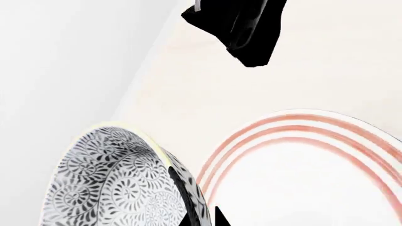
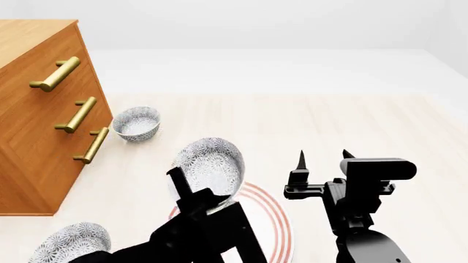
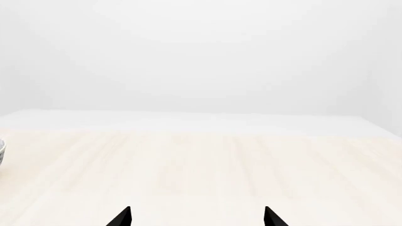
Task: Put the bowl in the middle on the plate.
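The bowl (image 2: 212, 164), white with a fine grey-blue floral pattern, hangs tilted on its side above the left part of the plate (image 2: 281, 227). My left gripper (image 2: 196, 198) is shut on its rim. The left wrist view shows the bowl (image 1: 113, 179) with its wall pinched between the jaws of the left gripper (image 1: 201, 219). Beside and below it lies the red-ringed plate (image 1: 301, 126). My right gripper (image 2: 323, 159) stands open to the right of the plate, fingers pointing up. In the right wrist view the right gripper (image 3: 196, 219) holds nothing.
A second patterned bowl (image 2: 137, 123) sits by the wooden dresser (image 2: 36, 109) with brass handles at the left. A third bowl (image 2: 73, 241) lies at the lower left. Part of my right arm (image 1: 245, 28) shows dark in the left wrist view.
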`<state>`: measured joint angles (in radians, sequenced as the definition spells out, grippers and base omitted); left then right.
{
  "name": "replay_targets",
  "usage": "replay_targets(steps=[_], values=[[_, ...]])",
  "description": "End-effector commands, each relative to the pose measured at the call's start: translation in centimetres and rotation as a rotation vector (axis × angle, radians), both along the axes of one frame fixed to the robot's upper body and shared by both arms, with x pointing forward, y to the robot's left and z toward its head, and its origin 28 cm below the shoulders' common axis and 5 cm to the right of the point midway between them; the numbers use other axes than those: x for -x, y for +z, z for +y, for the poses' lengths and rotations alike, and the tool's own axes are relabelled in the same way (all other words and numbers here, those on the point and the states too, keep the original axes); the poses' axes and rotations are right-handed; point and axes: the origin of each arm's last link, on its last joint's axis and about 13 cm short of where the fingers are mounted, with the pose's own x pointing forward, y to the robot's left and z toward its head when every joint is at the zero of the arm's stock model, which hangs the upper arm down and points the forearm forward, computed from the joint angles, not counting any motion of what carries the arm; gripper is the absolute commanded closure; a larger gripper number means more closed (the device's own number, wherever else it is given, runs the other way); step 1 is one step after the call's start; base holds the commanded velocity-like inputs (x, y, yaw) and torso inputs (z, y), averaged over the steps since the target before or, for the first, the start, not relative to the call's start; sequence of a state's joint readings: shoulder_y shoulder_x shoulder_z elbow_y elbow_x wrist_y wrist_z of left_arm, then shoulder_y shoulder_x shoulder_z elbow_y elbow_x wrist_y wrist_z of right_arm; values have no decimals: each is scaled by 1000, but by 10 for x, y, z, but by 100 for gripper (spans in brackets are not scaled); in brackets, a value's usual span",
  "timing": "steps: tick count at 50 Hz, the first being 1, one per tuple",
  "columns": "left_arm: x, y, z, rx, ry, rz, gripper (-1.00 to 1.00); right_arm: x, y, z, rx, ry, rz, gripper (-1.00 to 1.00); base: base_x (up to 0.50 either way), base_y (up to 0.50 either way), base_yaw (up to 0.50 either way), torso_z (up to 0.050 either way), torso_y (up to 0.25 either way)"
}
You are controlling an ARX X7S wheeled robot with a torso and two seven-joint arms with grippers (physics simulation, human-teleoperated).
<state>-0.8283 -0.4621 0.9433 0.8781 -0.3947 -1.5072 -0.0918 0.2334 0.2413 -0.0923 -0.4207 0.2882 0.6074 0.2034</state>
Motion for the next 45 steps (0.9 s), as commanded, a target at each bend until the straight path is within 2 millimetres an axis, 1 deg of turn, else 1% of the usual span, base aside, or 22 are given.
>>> replay_targets(steps=[1, 12, 21, 26, 45], values=[[9, -10, -7, -45, -89, -23, 100, 0, -1, 0, -1, 0, 2, -100, 0, 0, 0, 0, 0], [2, -20, -12, -99, -113, -9, 100, 2, 0, -1, 0, -5, 0, -100, 0, 0, 0, 0, 0], [4, -26, -11, -127, -126, -3, 100, 2, 0, 0, 0, -2, -3, -100, 0, 0, 0, 0, 1], [1, -35, -11, -156, -122, 1, 100, 3, 1, 0, 1, -4, -3, -100, 0, 0, 0, 0, 0], [0, -50, -14, -190, -143, 29, 100, 3, 0, 0, -3, -6, -5, -100, 0, 0, 0, 0, 0]])
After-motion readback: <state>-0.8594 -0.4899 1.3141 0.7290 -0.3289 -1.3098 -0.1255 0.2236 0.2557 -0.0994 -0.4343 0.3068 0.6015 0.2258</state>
